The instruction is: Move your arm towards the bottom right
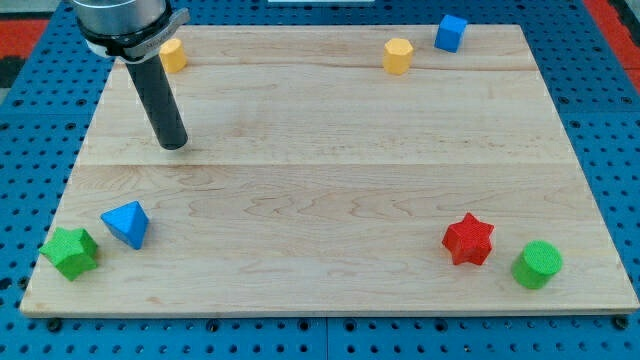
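My tip (174, 146) rests on the wooden board (330, 180) in the upper left part of the view. A yellow block (173, 55) lies just above it, partly hidden by the arm. A blue triangular block (127, 223) and a green star block (70, 252) lie at the view's bottom left, well below the tip. A red star block (468, 240) and a green cylinder (537, 265) sit at the bottom right, far from the tip. A yellow hexagonal block (398, 56) and a blue cube (451, 33) sit at the top right.
The board lies on a blue perforated table (610, 120). The arm's body (125, 22) enters from the view's top left corner.
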Available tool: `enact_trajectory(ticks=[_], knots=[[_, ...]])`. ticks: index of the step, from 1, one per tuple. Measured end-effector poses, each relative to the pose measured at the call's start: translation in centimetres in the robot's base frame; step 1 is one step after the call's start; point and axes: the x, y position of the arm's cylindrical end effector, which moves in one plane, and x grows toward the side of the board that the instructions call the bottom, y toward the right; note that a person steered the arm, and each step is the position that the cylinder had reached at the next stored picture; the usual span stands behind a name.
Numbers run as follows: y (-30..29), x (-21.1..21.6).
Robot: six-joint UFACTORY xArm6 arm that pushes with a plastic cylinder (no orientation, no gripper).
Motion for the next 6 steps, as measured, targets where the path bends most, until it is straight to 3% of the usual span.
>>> enact_trajectory(ticks=[6], knots=[[2.4, -1.6]])
